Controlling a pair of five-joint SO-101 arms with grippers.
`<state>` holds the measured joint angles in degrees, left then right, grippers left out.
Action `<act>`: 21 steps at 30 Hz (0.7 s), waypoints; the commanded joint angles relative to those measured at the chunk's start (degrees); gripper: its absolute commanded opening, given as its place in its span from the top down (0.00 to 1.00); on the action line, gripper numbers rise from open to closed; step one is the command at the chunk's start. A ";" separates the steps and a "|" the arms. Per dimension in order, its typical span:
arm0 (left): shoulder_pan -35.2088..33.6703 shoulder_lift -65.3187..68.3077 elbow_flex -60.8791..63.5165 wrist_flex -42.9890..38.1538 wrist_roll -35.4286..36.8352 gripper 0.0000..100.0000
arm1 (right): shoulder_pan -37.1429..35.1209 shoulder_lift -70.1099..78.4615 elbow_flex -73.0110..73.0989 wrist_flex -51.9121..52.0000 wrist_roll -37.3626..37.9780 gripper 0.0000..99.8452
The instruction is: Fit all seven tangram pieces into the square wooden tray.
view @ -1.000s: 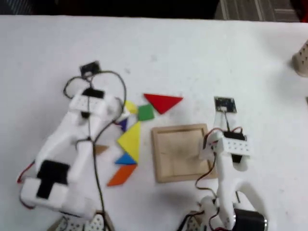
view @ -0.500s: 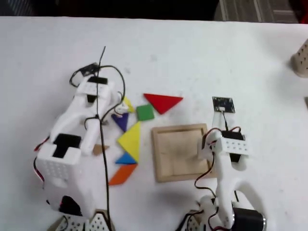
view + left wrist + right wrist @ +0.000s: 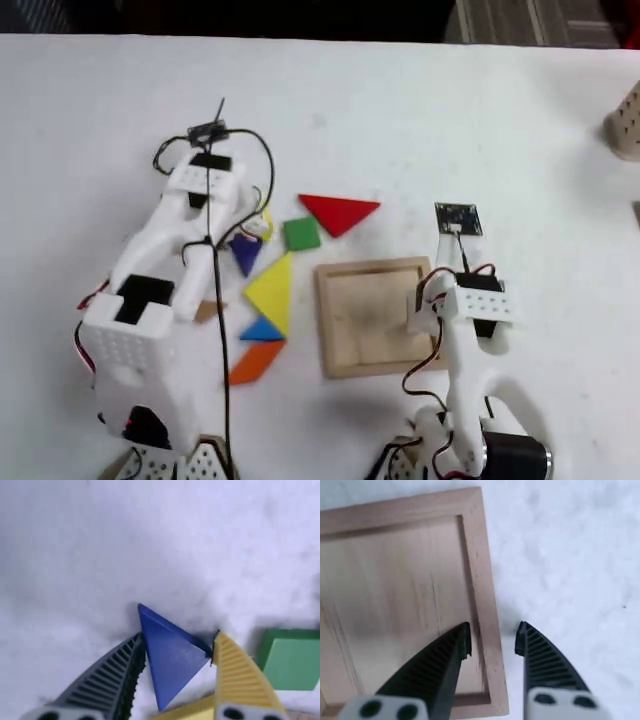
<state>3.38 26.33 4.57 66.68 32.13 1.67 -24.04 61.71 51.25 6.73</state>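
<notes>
Left tool (image 3: 177, 642) is clenched on the blue triangle (image 3: 172, 665), well left of the empty tray (image 3: 372, 268); the first pick seems in hand. Next it needs lifting, carrying over the tray and seating in a corner. Right tool (image 3: 492, 630), released, straddles the tray's rim.

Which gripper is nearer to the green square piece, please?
Left. The left gripper, closed on the blue triangle, sits just beside the green square; the right gripper straddles the wooden tray rim, farther off.
</notes>
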 commanded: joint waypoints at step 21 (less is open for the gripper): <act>3.56 -0.31 -3.34 7.47 -5.27 0.62 | -0.57 -1.98 0.53 -0.84 0.62 0.86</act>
<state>5.67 26.51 4.31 69.49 23.43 1.58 -24.13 62.24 51.25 6.73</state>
